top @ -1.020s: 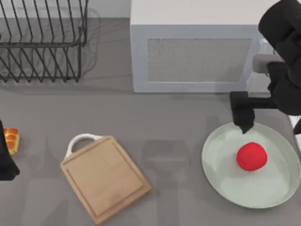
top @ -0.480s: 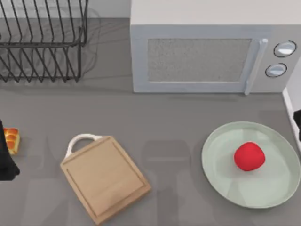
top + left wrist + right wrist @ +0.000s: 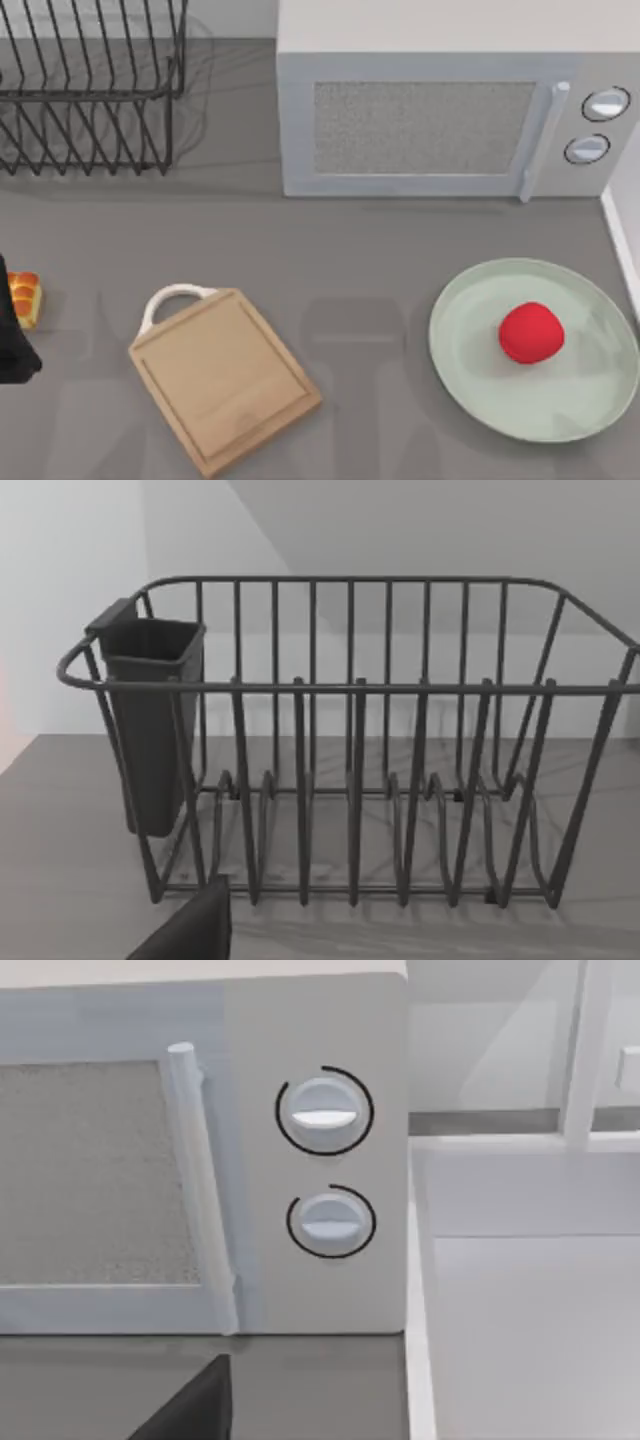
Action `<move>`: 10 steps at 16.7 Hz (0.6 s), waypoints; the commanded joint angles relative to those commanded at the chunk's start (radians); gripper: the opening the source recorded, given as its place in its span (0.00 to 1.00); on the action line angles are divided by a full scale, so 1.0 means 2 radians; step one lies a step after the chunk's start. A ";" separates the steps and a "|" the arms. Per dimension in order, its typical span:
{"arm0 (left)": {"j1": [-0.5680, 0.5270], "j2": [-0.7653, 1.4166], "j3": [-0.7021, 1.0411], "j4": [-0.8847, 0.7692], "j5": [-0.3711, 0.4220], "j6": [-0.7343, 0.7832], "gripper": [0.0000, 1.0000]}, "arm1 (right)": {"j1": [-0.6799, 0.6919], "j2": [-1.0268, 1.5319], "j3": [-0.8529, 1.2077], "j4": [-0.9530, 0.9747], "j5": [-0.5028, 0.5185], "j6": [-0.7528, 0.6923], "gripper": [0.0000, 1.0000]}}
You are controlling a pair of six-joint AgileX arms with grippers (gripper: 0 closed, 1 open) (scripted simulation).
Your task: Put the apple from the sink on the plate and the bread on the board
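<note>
Top view: grey desk [image 3: 380, 260]. Small red apple [image 3: 531, 332] rests on the large pale mint-green plate [image 3: 480, 390], right side. Golden-brown bread block [image 3: 25, 298] at left edge, apart from the light wooden cutting board [image 3: 225, 378], beside the left arm [image 3: 10, 345]. Black wire rack [image 3: 90, 90] and white microwave [image 3: 440, 110] behind.

Left wrist view: wire rack, dark cup [image 3: 150, 720]; jaws' state cannot be told.

Right wrist view: microwave dials [image 3: 324, 1110], white sink wall [image 3: 420, 1290]; jaws' state cannot be told.

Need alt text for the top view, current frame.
Overhead view of a grey table: a red apple sits on a mint-green plate at the right, an empty wooden board lies left of centre, and the bread rests at the far left edge beside the left arm. A microwave and wire dish rack stand behind.
</note>
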 joint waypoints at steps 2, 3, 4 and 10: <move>0.000 0.000 0.000 0.000 0.000 0.000 1.00 | -0.016 -0.051 -0.047 0.043 0.000 -0.016 1.00; 0.000 0.000 0.000 0.000 0.000 0.000 1.00 | -0.021 -0.069 -0.063 0.059 0.000 -0.022 1.00; 0.000 0.000 0.000 0.000 0.000 0.000 1.00 | -0.026 -0.081 -0.075 0.071 0.000 -0.026 1.00; 0.000 0.000 0.000 0.000 0.000 0.000 1.00 | -0.029 -0.090 -0.084 0.079 0.000 -0.030 1.00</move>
